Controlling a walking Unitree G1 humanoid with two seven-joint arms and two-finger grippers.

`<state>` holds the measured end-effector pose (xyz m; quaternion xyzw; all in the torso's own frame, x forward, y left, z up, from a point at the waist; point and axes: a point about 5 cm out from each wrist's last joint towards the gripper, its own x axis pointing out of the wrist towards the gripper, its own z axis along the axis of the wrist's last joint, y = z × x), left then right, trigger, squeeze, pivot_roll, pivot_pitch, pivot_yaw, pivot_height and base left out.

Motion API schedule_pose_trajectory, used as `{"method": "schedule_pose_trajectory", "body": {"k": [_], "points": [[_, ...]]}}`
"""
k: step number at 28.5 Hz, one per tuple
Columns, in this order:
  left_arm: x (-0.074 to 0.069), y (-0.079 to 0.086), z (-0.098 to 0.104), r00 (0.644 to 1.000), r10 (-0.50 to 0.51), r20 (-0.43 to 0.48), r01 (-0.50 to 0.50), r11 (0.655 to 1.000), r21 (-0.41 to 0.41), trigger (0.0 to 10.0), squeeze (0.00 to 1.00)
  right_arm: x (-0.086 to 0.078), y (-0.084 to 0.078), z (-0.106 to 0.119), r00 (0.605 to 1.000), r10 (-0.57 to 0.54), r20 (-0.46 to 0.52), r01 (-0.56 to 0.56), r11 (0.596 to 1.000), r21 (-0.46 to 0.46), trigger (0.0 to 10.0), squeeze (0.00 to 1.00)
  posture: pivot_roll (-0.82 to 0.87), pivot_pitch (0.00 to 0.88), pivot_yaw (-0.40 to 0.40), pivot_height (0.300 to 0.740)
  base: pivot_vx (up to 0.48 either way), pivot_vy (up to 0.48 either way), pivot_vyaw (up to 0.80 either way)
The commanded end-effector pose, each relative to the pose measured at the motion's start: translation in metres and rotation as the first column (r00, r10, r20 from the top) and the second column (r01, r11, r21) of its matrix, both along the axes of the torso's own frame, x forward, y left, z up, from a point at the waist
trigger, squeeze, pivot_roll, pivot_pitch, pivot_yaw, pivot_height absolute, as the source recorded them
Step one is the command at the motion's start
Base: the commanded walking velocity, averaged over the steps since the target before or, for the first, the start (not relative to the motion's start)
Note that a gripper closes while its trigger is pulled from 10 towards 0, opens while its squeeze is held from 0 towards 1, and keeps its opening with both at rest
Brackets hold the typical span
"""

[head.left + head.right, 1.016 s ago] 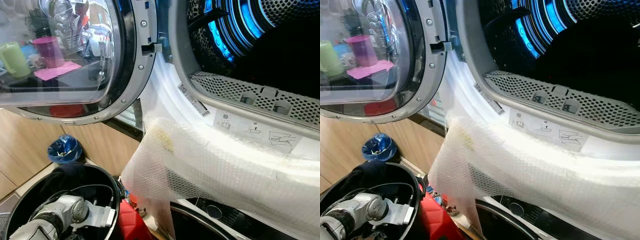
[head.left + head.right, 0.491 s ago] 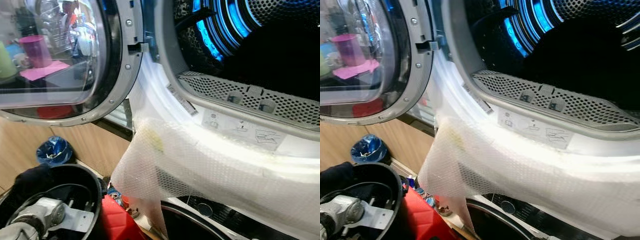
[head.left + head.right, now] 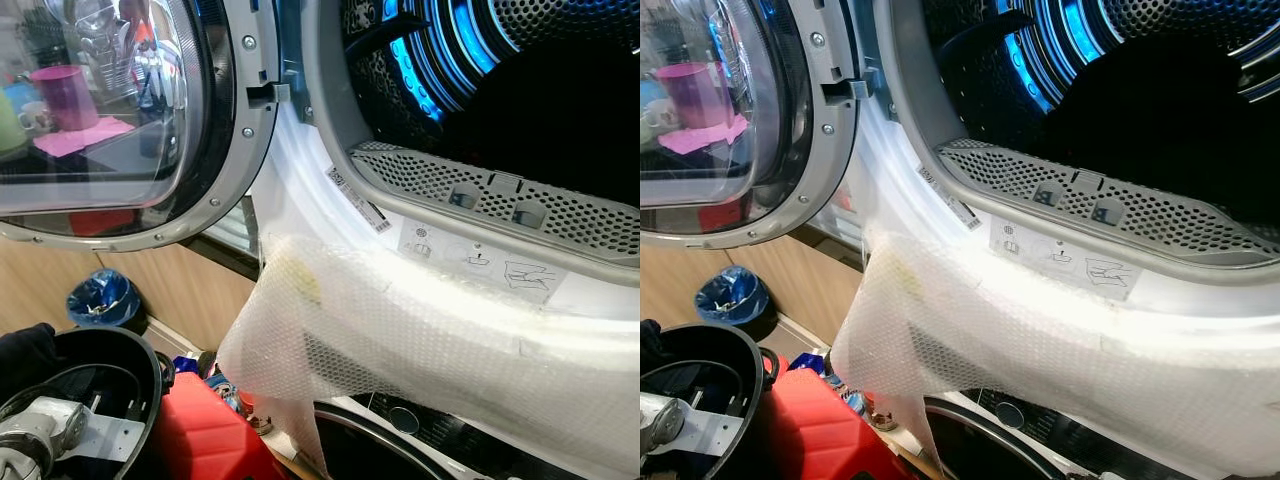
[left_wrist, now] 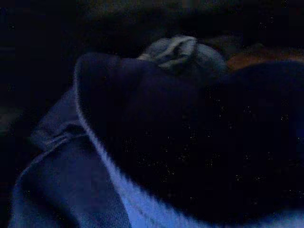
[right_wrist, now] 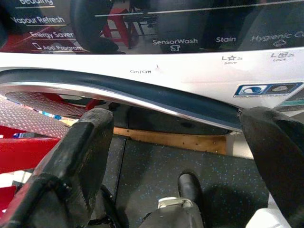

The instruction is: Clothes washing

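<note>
The left arm [image 3: 40, 445] reaches down into a black laundry basket [image 3: 135, 365] at the robot's lower left; its gripper is buried among the clothes, and whether its fingers are spread or clenched cannot be told. The left wrist view is very dark, with folds of dark blue fabric [image 4: 95, 190] close up and a bunched grey piece [image 4: 178, 50] behind them. The right gripper [image 5: 175, 156] hangs with its two black fingers [image 5: 71, 161] spread wide and nothing between them, above a dark speckled floor [image 5: 156, 161] and in front of the control panel [image 5: 156, 42] of a lower machine. A red container [image 3: 205, 430] sits just beside the basket. Above, the upper machine's round glass door [image 3: 120, 110] stands swung open to the left, and its drum [image 3: 500, 70] is dark inside with blue light on the ribs. A sheet of bubble wrap [image 3: 400, 350] drapes over the front below the opening. A blue bag [image 3: 103, 297] lies near the wooden cabinet [image 3: 195, 290].
</note>
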<state>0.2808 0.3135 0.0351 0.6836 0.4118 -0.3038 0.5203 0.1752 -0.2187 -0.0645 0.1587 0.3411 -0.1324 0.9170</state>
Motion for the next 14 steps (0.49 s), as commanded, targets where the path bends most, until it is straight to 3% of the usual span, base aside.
{"method": "schedule_pose_trajectory", "body": {"k": [1, 4, 6, 14], "points": [[0.021, -0.009, 0.016, 0.989, -0.009, 0.149, 0.015, 0.999, -0.039, 0.0, 0.0, 0.0, 0.0, 0.0, 1.0, -0.015, -0.003, 0.015, 1.0, 0.002, 10.0, 0.0, -0.01, 0.058, 0.053, 0.74, 0.0, 0.0, 0.0], [0.026, -0.017, 0.017, 0.984, -0.026, 0.178, 0.038, 0.997, -0.062, 0.0, 0.0, 0.001, 0.0, 0.0, 1.0, -0.018, -0.001, 0.018, 1.0, 0.001, 10.0, 0.0, -0.02, 0.055, 0.057, 0.74, 0.0, 0.0, 0.0], [0.038, -0.033, 0.024, 0.954, -0.081, 0.289, 0.112, 0.99, -0.091, 0.0, 0.0, 0.0, -0.003, 0.001, 0.999, -0.032, 0.006, 0.032, 0.999, -0.006, 10.0, 0.0, -0.02, 0.054, 0.06, 0.74, 0.0, 0.0, 0.0], [0.05, -0.051, 0.034, 0.892, -0.133, 0.432, 0.215, 0.965, -0.147, 0.0, 0.0, -0.002, -0.006, 0.001, 0.999, -0.052, 0.005, 0.052, 0.999, -0.011, 10.0, 0.0, -0.02, 0.053, 0.062, 0.74, 0.0, 0.0, 0.0]]}}
